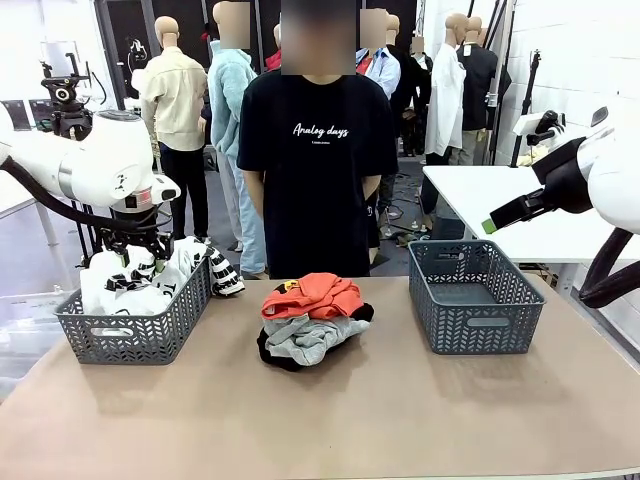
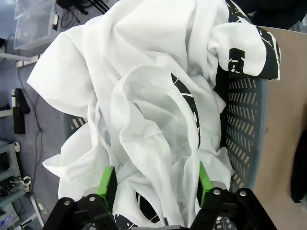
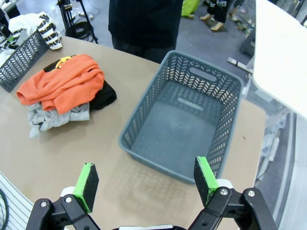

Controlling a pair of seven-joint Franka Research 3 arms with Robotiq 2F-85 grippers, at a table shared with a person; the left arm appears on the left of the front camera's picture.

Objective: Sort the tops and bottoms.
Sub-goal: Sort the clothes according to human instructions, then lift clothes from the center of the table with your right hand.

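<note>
A white top with black print [image 1: 120,290] lies heaped in the left grey basket [image 1: 135,335]. My left gripper [image 1: 138,258] hangs just over it. In the left wrist view that gripper [image 2: 156,179] is open, its green pads wide apart with loose folds of the white top [image 2: 144,110] between them. At the table's middle an orange top [image 1: 310,295] lies on a light grey top [image 1: 318,335], with the black bottoms [image 1: 272,352] underneath. My right gripper [image 1: 492,224] is raised at the right and open [image 3: 145,177], holding nothing, above the right grey basket [image 3: 139,124].
A person in a black tee [image 1: 318,150] stands at the far edge behind the pile. The right basket [image 1: 470,325] holds nothing. A white table [image 1: 520,210] stands behind it on the right. Bare brown tabletop [image 1: 330,420] runs along the near side.
</note>
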